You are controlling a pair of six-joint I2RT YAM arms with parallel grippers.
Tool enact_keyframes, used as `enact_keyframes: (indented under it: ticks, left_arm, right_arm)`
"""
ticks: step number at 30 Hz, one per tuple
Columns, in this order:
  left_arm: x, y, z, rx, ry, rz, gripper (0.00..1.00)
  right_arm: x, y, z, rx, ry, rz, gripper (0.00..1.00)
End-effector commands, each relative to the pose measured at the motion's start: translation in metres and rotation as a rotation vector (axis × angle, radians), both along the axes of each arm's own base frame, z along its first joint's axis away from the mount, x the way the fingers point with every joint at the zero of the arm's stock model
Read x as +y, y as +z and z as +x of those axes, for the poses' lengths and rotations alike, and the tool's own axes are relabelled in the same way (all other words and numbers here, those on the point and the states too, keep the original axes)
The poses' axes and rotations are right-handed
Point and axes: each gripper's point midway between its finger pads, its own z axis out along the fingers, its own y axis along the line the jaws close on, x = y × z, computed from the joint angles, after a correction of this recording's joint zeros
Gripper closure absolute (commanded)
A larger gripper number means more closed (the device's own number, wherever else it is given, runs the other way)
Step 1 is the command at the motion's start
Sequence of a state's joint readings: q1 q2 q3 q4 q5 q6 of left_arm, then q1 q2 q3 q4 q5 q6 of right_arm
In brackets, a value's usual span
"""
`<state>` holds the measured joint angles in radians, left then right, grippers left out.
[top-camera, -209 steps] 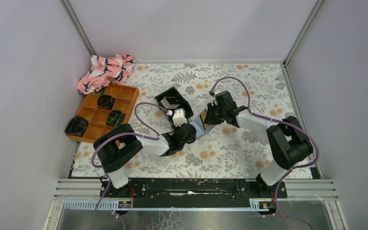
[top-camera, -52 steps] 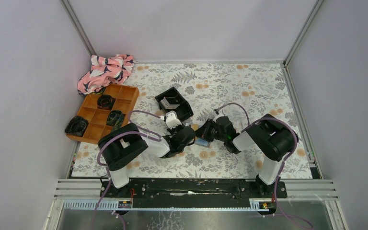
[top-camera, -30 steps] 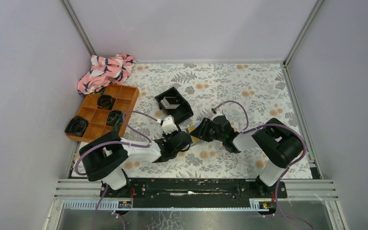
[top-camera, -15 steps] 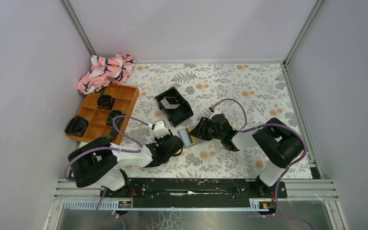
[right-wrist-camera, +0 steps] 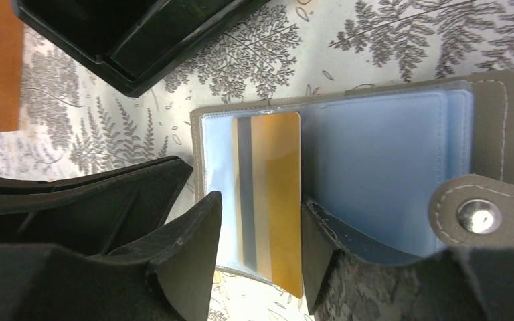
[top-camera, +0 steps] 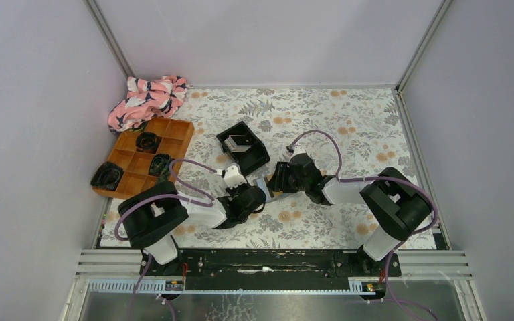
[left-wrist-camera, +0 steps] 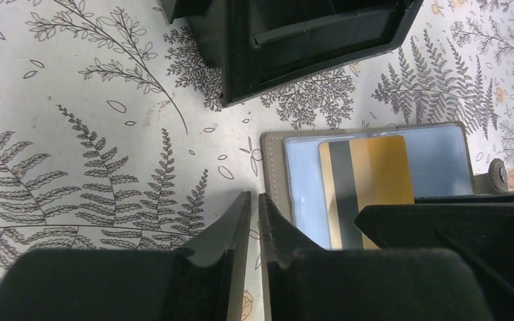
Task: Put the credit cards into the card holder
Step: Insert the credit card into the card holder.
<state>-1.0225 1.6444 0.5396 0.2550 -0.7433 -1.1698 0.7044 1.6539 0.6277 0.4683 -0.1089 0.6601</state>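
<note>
Down at the near side, the left gripper (left-wrist-camera: 253, 200) has its jaws drawn almost together, only a sliver between them, right at the left edge of the card holder (left-wrist-camera: 435, 160). Whether they're pinching that edge, I can't tell. Just beyond it, the right gripper (right-wrist-camera: 261, 200) stands parted astride the gold card (right-wrist-camera: 274, 174), a strip of clear sleeve showing between one finger and the card, so that reads as loose, not clamped. The card sits part-way into a sleeve of the holder, which lies open flat on the fern-print table (top-camera: 348, 120), snap tab (right-wrist-camera: 478, 214) off to the side. That card looks light, stiff and slick, so take it by its long edges and push along its length. The holder looks soft and light and will likely skid unless its cover edge is pinned. Further back sits the black tray (top-camera: 262, 155) with something pale and flat inside, then the orange compartment tray (top-camera: 174, 130), and farthest off a pink cloth (top-camera: 147, 97).
</note>
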Motion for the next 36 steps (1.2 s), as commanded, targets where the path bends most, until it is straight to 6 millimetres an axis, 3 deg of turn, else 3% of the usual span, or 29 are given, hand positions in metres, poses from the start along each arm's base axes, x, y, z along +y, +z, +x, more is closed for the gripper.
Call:
enact_keyframes:
  ticks: [1,21,36]
  left_arm:
    - [0.049,-0.073,-0.06,0.281,-0.094,0.245,0.83]
    - [0.032,-0.082,-0.058,0.298,-0.126,0.224,0.83]
    - [0.014,-0.078,-0.057,0.28,-0.158,0.173,0.85]
  right_arm:
    - [-0.036,-0.025,-0.011,0.024,-0.001,-0.241,0.48]
    - [-0.051,-0.024,-0.011,-0.009,0.068,-0.481,0.44]
    - [-0.042,-0.035,-0.02,0.0,0.107,-0.551,0.43]
